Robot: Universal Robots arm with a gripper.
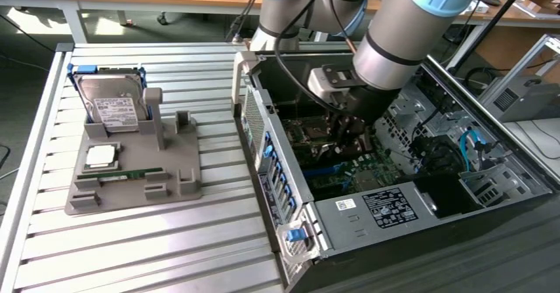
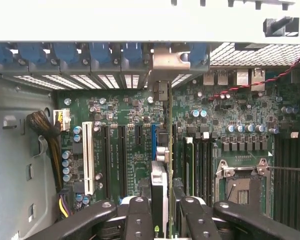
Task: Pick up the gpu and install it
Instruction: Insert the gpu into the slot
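Fingers (image 2: 139,220) pinch gpu (image 2: 160,175) edge-on inside open computer case (image 1: 350,214), bracket end toward rear slots, card over motherboard (image 2: 120,125); seated or not, cannot tell. Judged light, stiff, fragile: hold by top edge, clear of components.

Slatted table (image 1: 175,240) — grey holder (image 1: 122,202), computer case (image 1: 248,103) (open).

Case (image 1: 254,119) open on top, room from above. Inside, graphics card (image 2: 160,185) stands in a narrow lane between black slots (image 2: 121,160) and memory sticks (image 2: 200,165); cable bundle (image 2: 45,130) and blue rear latches (image 2: 65,52) crowd the edges. Table (image 1: 219,234) strip between parts stand (image 1: 131,188) and case is passable.
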